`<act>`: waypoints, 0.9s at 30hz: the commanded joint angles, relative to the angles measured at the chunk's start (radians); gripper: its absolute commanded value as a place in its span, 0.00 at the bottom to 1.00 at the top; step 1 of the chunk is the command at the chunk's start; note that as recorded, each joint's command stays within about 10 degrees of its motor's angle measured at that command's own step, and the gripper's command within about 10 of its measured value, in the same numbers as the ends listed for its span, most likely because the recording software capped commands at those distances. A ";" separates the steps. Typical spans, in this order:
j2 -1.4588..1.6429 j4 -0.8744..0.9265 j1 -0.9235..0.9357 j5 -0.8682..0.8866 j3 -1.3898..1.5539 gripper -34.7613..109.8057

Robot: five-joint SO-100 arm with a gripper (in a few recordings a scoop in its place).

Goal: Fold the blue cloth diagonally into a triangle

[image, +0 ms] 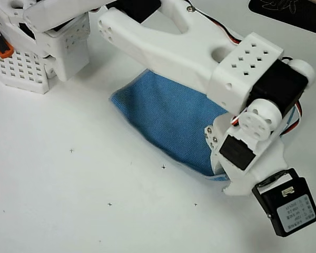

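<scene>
Overhead view: the blue cloth (168,118) is seen lying on the white table (68,200), roughly at the middle of the picture, with its upper and right parts covered by the white arm (168,45) that reaches across from the upper left. The visible part of the cloth is shaped like a broad band running from the upper left down to the lower right, and a pale stitched edge is seen along its lower border. Its lower right end is hidden under the wrist, where the gripper (224,176) is lowered onto it. Whether the jaws are spread or pinching the fabric cannot be told, as they are masked by the wrist housing and the black motor. A black camera block (287,203) is carried at the lower right of the wrist. Small cross marks (163,167) are scattered on the table, one just beside the cloth's lower edge. The arm's white perforated base (26,66) is placed at the upper left corner.
</scene>
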 commanded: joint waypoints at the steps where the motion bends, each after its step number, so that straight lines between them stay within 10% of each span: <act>1: 0.055 0.014 -0.031 0.012 -0.018 0.31; 27: 0.176 0.080 -0.052 -0.074 -0.118 0.24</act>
